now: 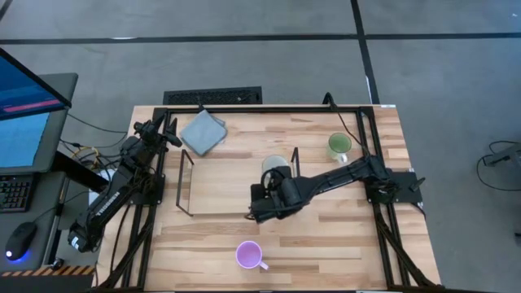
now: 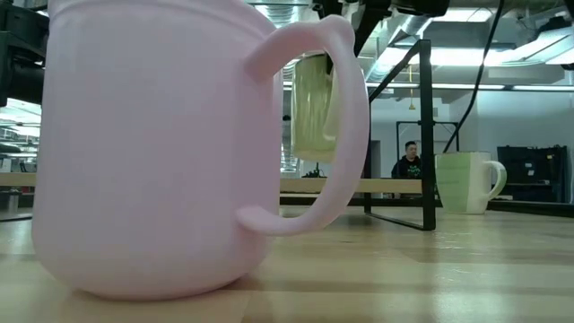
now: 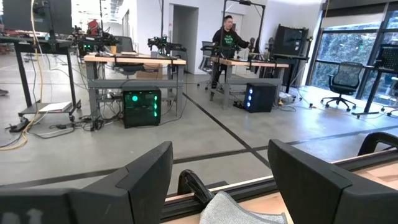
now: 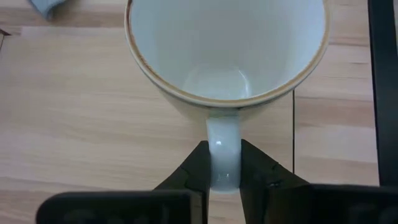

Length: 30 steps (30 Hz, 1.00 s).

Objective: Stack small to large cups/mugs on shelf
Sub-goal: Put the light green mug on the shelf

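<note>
Right gripper: the right gripper (image 4: 225,163) is clamped on the handle of the cream-white mug (image 4: 227,50), a dark finger pressed to each side of it; in the high view the gripper (image 1: 273,181) sits mid-table at the wire shelf's right end.
Cream-white mug: mouth open toward the wrist camera, brown ring round the rim; in the low view it (image 2: 314,106) hangs clear of the tabletop, seen through the purple mug's handle.
Left gripper: the left gripper (image 3: 221,177) waits at the table's far left corner, fingers apart, raised and pointing sideways beside the grey folded cloth (image 1: 203,131).
Wire shelf: the wire shelf (image 1: 189,181) stands left of centre, thin dark frame with upright ends; its span is bare wood.
Purple mug: the light purple mug (image 1: 250,255) stands upright near the front edge, well apart from the shelf.
Green mug: the olive green mug (image 1: 339,146) stands upright near the far right, beside the black table frame (image 1: 366,138).
Open room: bare wood across the front strip on both sides of the purple mug, and between shelf and green mug.
Writing: none can be read on mugs or table.
Count: three mugs, one shelf, one cloth, two arms.
Beyond the table: a person (image 3: 227,38) stands among desks in the left wrist view.
</note>
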Available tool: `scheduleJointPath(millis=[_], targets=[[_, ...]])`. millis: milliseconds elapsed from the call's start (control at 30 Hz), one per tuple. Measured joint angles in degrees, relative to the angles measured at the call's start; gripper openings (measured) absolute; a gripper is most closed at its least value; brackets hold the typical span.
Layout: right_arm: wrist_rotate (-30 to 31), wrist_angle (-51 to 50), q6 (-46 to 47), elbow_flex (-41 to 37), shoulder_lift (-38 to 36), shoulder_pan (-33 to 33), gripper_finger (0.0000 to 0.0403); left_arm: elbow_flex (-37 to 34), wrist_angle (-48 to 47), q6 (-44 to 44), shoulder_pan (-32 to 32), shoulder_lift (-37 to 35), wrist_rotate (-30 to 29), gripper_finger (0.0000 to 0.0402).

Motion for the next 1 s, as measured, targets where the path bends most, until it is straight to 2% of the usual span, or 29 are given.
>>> scheduleJointPath(millis=[433, 1000], targets=[[-0.91, 0.89, -1.64, 0.02, 4.96, -0.66, 0.0067, -0.01, 0.02, 0.0, -0.02, -0.01, -0.02, 0.0254], [-2.74, 1.13, -0.52, 0.11, 5.35, -0.07, 0.0071, 0.01, 0.22, 0.0, -0.02, -0.01, -0.09, 0.0254]])
